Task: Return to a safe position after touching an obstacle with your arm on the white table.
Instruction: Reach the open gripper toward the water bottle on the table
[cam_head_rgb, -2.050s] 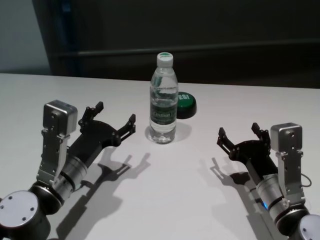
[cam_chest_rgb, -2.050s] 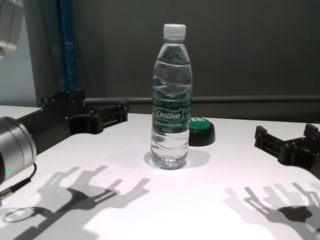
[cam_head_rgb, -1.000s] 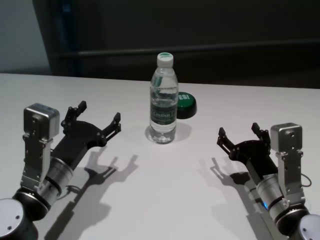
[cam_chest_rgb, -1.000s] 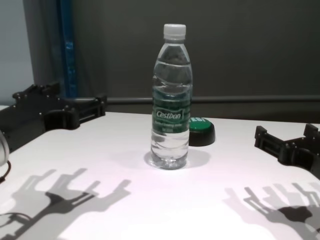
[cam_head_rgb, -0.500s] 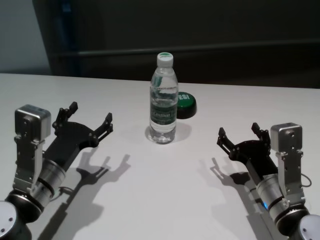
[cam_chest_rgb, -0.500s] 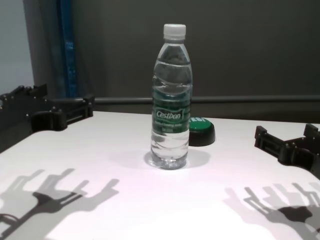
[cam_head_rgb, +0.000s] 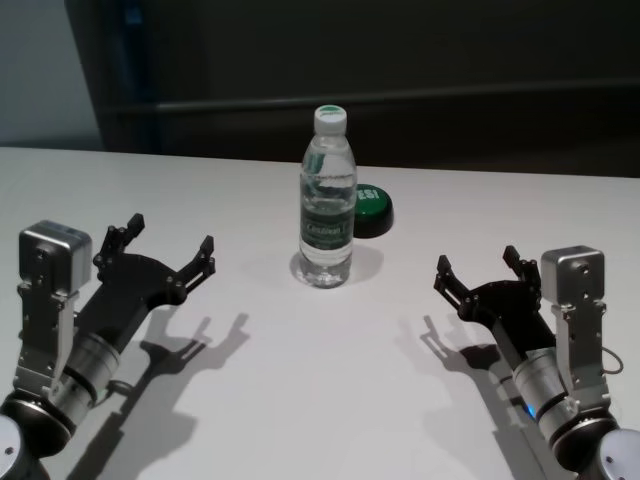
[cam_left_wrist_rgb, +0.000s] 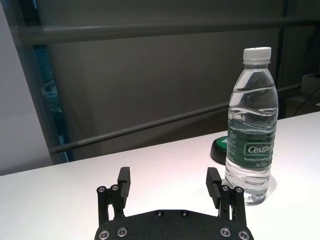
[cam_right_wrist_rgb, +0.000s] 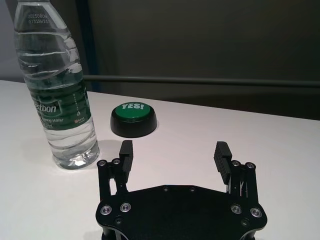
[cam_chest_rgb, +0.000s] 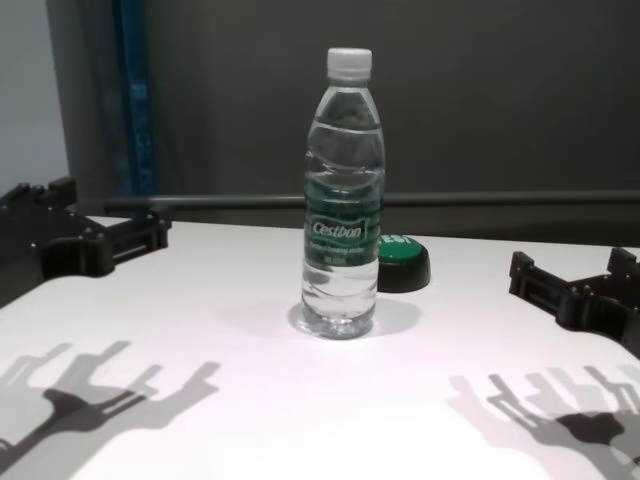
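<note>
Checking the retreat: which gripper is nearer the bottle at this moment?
Right, by a small margin. The left gripper hangs open off the bottle on its left, not touching it. The right gripper sits open to the bottle's right and nearer the robot, slightly closer to the bottle.

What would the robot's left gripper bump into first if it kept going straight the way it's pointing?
Probably nothing on the table. The left gripper, jaws open, points past the water bottle, which stands off to one side of its line. Ahead lies only bare white table, though depth is hard to judge.
</note>
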